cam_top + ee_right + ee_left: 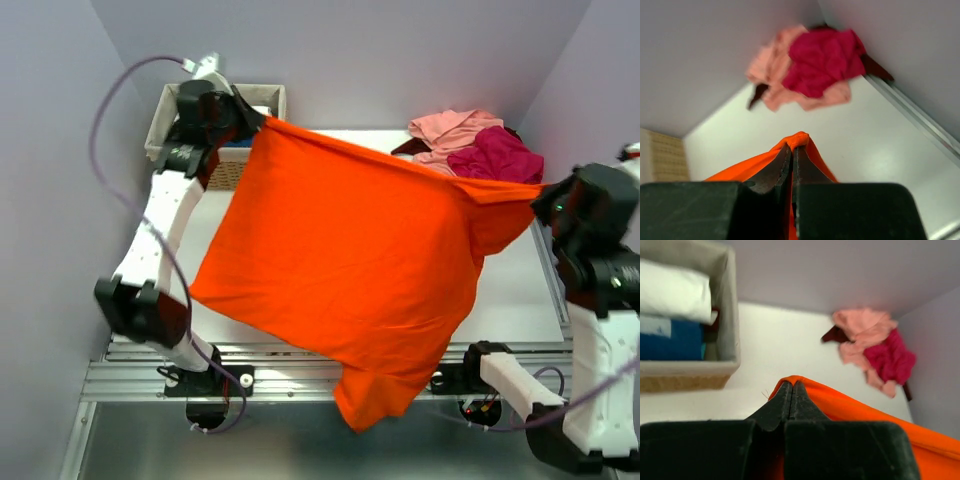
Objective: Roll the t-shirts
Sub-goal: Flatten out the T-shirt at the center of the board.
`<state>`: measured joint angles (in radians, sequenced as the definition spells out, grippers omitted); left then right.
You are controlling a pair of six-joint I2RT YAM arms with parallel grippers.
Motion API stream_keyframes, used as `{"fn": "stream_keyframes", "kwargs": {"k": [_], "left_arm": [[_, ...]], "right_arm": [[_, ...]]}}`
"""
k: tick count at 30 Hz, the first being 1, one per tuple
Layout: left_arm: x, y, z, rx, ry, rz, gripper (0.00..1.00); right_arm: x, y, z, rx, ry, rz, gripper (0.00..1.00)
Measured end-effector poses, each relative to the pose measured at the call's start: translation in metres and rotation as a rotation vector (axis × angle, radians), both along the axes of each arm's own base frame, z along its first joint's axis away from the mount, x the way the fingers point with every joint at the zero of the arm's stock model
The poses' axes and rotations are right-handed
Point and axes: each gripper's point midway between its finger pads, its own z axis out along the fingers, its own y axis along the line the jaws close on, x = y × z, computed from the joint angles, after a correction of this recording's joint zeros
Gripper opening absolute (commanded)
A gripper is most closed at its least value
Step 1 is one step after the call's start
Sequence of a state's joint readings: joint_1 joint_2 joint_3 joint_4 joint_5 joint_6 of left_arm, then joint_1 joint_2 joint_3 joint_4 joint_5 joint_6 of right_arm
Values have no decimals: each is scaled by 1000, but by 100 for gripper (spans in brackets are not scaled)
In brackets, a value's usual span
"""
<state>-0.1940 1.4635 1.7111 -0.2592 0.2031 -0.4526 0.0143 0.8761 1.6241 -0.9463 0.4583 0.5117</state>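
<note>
A bright orange t-shirt [350, 270] hangs stretched in the air above the white table, held by two corners. My left gripper [258, 125] is shut on its far left corner, seen in the left wrist view [792, 384] with orange cloth [865, 412] pinched at the tips. My right gripper [540, 190] is shut on its right corner; the right wrist view [794, 147] shows an orange fold [800, 138] between the tips. The shirt's lower part droops past the table's near edge. A pile of salmon pink [452, 128], magenta [497, 155] and dark maroon shirts lies at the far right.
A woven basket [222, 110] with white and blue folded cloth [670, 315] stands at the far left corner, just behind my left gripper. Grey walls close in the table on three sides. A metal rail [300, 375] runs along the near edge.
</note>
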Motion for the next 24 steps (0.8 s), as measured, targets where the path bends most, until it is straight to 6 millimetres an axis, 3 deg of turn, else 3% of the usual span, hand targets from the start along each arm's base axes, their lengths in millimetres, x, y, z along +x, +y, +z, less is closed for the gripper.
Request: {"fn": "stream_keyframes", "kwargs": {"k": [2, 3, 5, 9, 14, 19, 24], "left_arm": [[30, -16, -74, 59, 159, -32, 0], [38, -22, -96, 78, 205, -44, 0], [55, -35, -156, 137, 317, -70, 0], [70, -59, -225, 220, 429, -116, 0], [103, -90, -268, 276, 444, -164, 0], [140, -104, -284, 283, 405, -176, 0], [165, -112, -289, 274, 368, -185, 0]], "right_arm": [[22, -3, -51, 4, 165, -29, 1], [29, -4, -68, 4, 221, -36, 1], [44, -5, -128, 9, 406, -53, 1], [52, -9, -203, 7, 632, -96, 1], [64, -20, -254, -21, 780, -177, 1], [84, -28, -283, -45, 843, -229, 1], [95, -44, -300, -22, 854, -285, 1]]}}
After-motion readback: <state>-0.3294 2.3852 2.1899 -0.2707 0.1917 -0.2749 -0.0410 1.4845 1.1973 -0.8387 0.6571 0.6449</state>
